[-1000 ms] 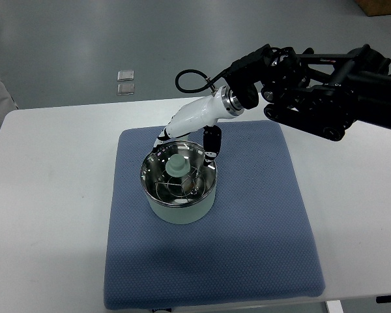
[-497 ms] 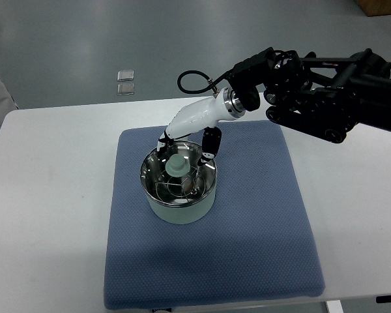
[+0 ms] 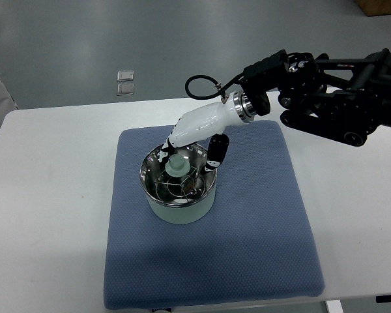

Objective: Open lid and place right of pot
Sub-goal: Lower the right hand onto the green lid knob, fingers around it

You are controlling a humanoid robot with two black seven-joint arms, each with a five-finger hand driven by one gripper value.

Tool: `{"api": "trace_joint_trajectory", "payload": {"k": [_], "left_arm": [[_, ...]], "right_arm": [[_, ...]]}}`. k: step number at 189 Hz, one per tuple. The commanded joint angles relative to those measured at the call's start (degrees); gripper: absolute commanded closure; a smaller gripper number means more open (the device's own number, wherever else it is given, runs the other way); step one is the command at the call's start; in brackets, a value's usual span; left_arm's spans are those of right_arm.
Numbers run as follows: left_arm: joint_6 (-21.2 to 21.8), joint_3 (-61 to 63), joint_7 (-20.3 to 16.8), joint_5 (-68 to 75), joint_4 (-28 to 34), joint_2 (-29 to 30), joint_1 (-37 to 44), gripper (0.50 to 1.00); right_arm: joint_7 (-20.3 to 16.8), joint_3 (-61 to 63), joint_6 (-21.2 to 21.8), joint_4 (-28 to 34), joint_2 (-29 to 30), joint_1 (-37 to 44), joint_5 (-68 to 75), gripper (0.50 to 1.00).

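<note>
A pale green pot (image 3: 180, 207) stands on the blue mat (image 3: 247, 228), left of its middle. A clear glass lid (image 3: 176, 177) with a pale green knob (image 3: 177, 164) covers it. My right hand (image 3: 186, 154), white with black fingertips, reaches in from the upper right and hangs over the lid's far side. Its fingers are spread around the knob, one at the far left, one at the right rim, and hold nothing. The left arm is out of sight.
The mat lies on a white table (image 3: 45, 195). Bare mat stretches right of the pot. Two small clear packets (image 3: 125, 81) lie on the grey floor beyond the table. The black right arm (image 3: 332, 98) spans the upper right.
The right hand has shifted a little to the right and lower toward the lid, fingers now flanking the knob. The arm's black part moved right. Pot and lid stayed put.
</note>
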Motion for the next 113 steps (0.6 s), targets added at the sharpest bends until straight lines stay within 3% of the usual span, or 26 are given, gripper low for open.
{"api": "trace_joint_trajectory", "payload": {"k": [1,113], "left_arm": [[0.0,0.0,0.0,0.0,0.0,0.0,0.0,0.5],[0.0,0.0,0.0,0.0,0.0,0.0,0.0,0.5]], "right_arm": [[0.14,-0.05,-1.35,0.09,0.21,-0.72,-0.33,0.709],[-0.65,-0.22,-7.24,-1.23,1.0,-1.34,-3.58,0.738]]}}
